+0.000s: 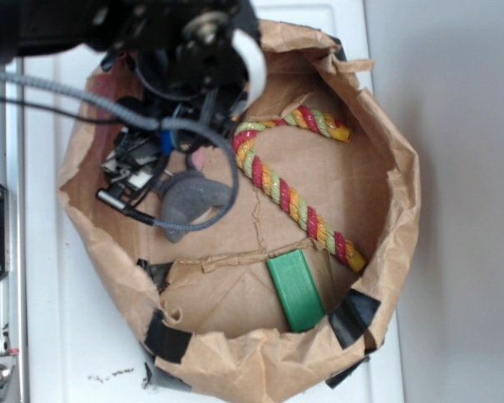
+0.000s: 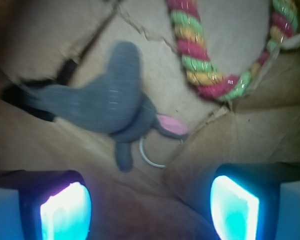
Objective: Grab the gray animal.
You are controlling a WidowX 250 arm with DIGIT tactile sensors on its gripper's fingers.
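Inside the brown paper bag (image 1: 395,210), no readable labels or writing are showing. The gray animal (image 2: 107,102) is lying on the bag floor, ahead of the gripper (image 2: 150,210) and apart from both pads. The jaws are standing spread, pinching nothing. Wrist view is showing its pink ear and white string loop (image 2: 149,157); exterior view is hiding the loop behind cables but showing the green block (image 1: 296,290) well apart. The rope cane (image 1: 298,197) is lying beside them.
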